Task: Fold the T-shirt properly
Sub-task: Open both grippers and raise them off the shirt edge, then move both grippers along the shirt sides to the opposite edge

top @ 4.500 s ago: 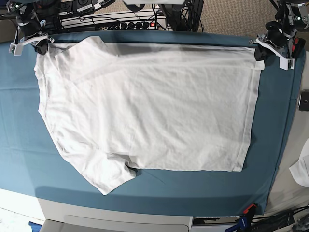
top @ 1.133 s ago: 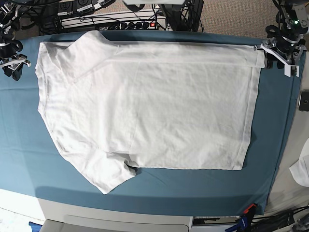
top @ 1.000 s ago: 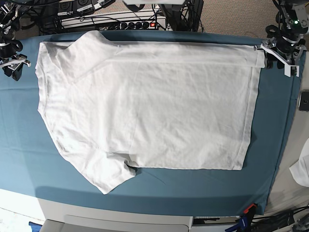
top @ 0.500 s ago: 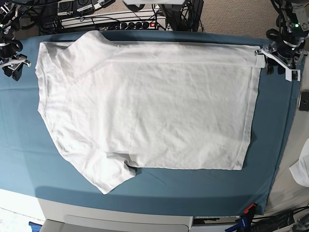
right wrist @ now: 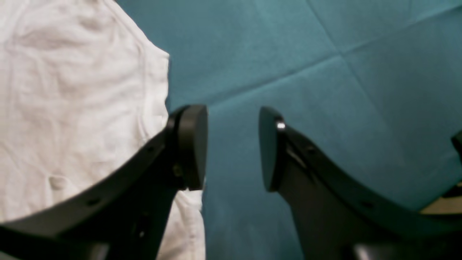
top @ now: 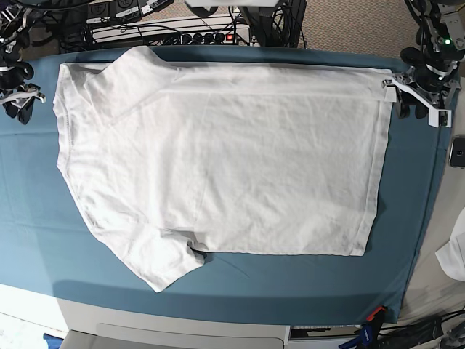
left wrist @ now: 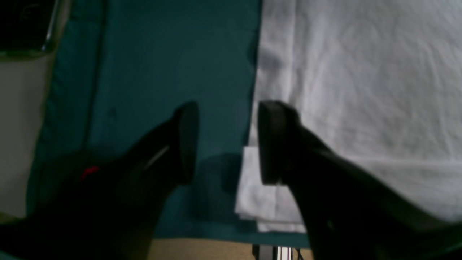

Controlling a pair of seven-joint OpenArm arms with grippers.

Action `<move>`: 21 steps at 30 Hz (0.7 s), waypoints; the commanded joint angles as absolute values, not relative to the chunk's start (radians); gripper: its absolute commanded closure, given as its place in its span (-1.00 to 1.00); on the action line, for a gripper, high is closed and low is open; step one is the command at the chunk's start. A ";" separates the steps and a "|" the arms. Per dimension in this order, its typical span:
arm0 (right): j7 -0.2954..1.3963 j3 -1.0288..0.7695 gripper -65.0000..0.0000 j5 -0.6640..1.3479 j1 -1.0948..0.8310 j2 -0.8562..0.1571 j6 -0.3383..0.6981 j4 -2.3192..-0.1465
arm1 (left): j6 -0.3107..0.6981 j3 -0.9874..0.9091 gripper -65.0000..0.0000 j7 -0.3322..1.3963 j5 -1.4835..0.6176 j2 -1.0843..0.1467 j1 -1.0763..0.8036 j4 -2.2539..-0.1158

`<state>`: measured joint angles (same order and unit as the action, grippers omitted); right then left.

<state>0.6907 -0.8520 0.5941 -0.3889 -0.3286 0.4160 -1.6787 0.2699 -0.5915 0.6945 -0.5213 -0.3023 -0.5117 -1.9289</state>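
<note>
Two open grippers, one fold made, most folding left.

Lay flat across the teal cloth sheet [top: 29,203]: large plain white cotton T-shirt [top: 218,160], far edge doubled over in a narrow band, near sleeve unfolded. Hovered gaping and empty: left gripper [left wrist: 223,144] at the far right hem corner, right gripper [right wrist: 232,144] off the far left edge, touching nothing.

Black curved fingers [right wrist: 187,151] with flat oval pads, white brackets.
</note>
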 commanded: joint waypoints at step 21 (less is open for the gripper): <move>0.636 -0.858 0.26 0.548 -0.240 -0.352 0.418 -1.695 | 0.289 -0.599 0.16 0.625 -0.538 -0.316 -0.398 -1.945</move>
<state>0.6754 -0.8513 0.5457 -0.2470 -0.3290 0.4175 -1.6787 0.2855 -0.5915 0.6476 -0.5282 -0.3019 -0.4011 -1.9289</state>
